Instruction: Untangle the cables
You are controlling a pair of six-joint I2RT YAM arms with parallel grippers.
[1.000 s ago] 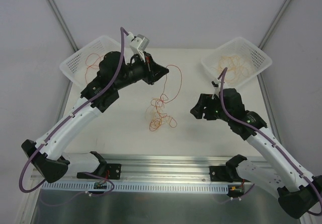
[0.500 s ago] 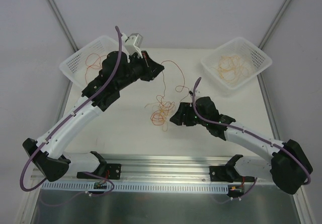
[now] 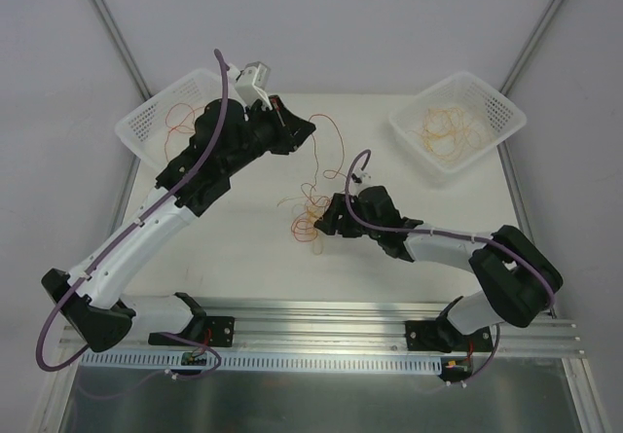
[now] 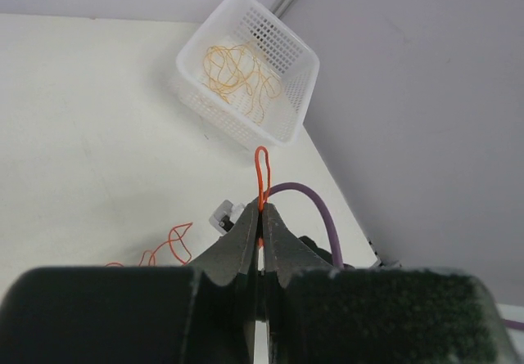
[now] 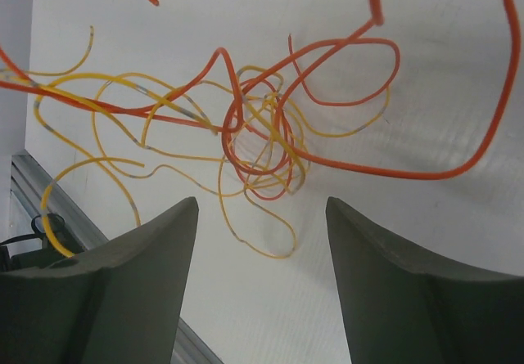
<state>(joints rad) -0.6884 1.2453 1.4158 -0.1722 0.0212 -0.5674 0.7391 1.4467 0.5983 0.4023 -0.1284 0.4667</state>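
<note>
Top external shows the right fingers (image 5: 139, 266) have swung in, spread wide right over the cable tangle (image 3: 310, 221) in the middle of the worktop (image 3: 253, 258), while the left fingers (image 4: 244, 245) stay clamped on a red cable (image 4: 261, 199), so pulling it free looks next.

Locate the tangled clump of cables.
Top view: the clump of cables lies at the centre of the table, just left of the open right gripper.

Overhead view. I saw one white mesh basket (image 3: 131, 126) at ten o'clock and a second basket (image 3: 513, 108) at two o'clock, both on the cream table (image 3: 243, 258). A slotted aluminium rail (image 3: 321, 321) ran along six o'clock.
</note>
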